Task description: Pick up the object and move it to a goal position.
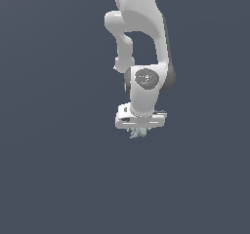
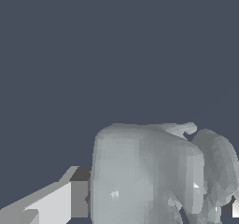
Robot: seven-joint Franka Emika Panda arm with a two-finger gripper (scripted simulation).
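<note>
Where tool [image 1: 138, 130] points down | object [image 1: 138, 132] between its fingers [image 2: 51, 202]

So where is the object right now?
In the exterior view the object sits just under the gripper, a little right of centre, at the arm's lower end. The wrist view shows it close up, beside a finger.

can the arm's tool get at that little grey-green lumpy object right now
Probably yes: the object sits right at the tool, filling the wrist view between its fingers. Nothing else is near, though whether it is gripped is unclear.
</note>
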